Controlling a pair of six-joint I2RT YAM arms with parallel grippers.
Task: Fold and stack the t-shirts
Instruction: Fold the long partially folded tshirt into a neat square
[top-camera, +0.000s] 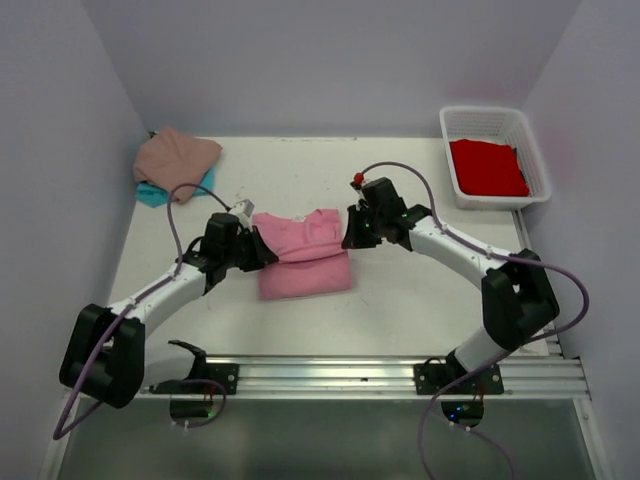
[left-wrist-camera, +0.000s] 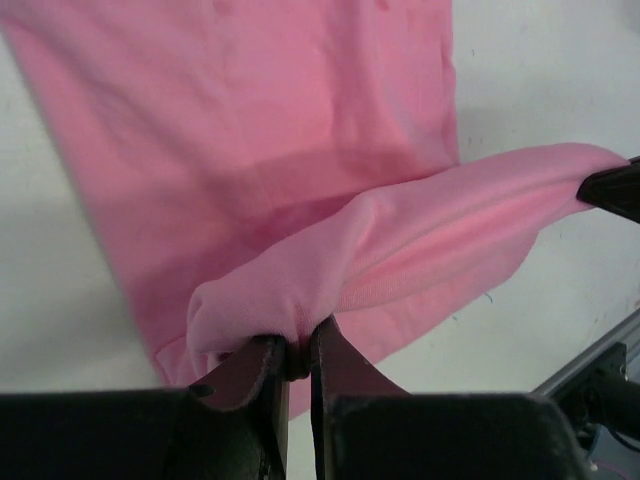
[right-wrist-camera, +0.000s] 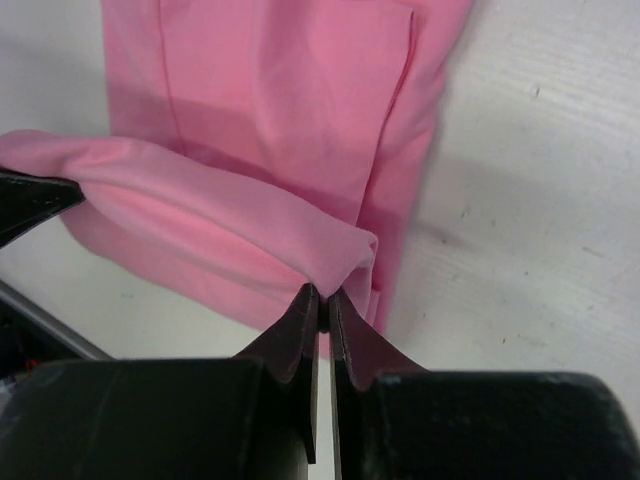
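The top camera looks down on the whole counter (top-camera: 400, 320); both wrist cameras closely face the same pink t-shirt (top-camera: 305, 270).

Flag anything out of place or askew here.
Only the far-left corner: the tan-pink shirt lies folded on the teal shirt, a slightly askew stack. The pink shirt is just mid-fold, its edge pinched by the left hand and right hand.

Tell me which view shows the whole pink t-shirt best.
The top external view: the pink t-shirt is seen whole there. The wrist views show only parts: folds pinched in the left hand and the right hand.
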